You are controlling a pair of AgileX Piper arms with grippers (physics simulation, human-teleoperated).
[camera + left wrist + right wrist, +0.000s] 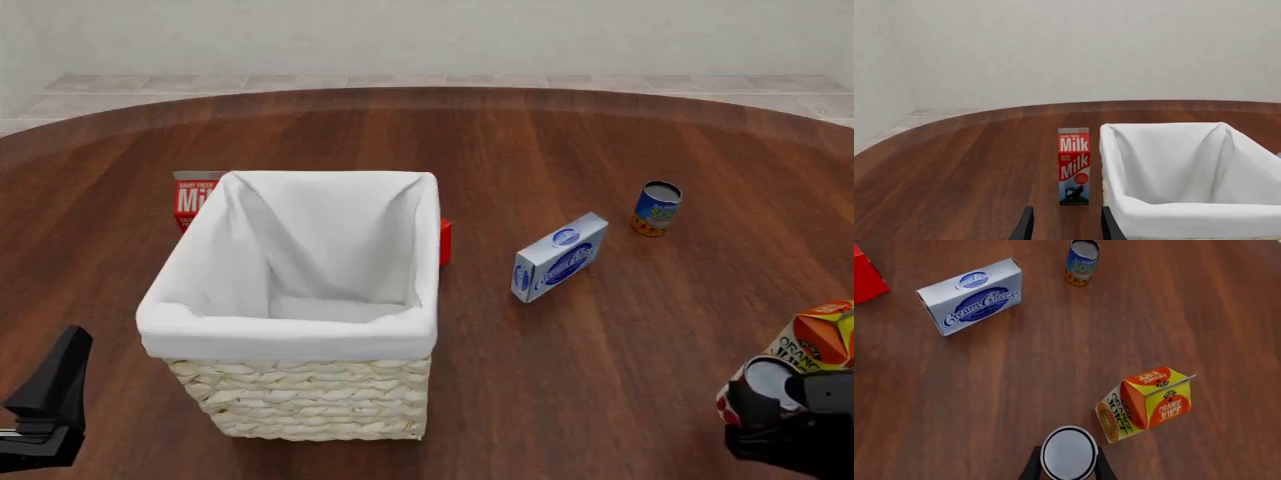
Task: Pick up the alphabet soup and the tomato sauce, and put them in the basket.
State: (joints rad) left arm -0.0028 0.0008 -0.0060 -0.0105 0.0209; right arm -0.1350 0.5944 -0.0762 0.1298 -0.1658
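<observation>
One round table (534, 380) of dark reddish wood grain, smooth finish. One basket (300, 400), square, cream woven wicker, with white cloth liner folded over the rim; stands left of centre in the front view; nothing can be seen inside it. One milk carton (1074, 166), tall rectangular, red and white, printed "Milk" twice with a small cow picture at the base; upright just beside the basket's far left corner. One red item (445, 241), only an edge showing at the basket's right side; unidentifiable. One cream cheese box (971, 296), rectangular card, white and blue, script "Cream Cheese" in a blue oval; lying on the table right of the basket. One alphabet soup (1081, 262) can, small cylinder, blue label with orange-yellow band at the base and grey metal top; upright, beyond the box toward the table's far right, well apart from the basket; lettering too small to read fully. One orange juice carton (1146, 403), gable-topped, orange and yellow, marked "ORANGE JUICE"; near the right front edge. One tomato sauce (1068, 452) can, cylinder, grey metal top with dark rim; just beside the juice carton. Right gripper (1067, 465): dark fingers either side of the tomato sauce, seemingly touching it; firm grip cannot be told. Left gripper (1065, 225): fingers parted, nothing between them, aimed toward the milk carton.
</observation>
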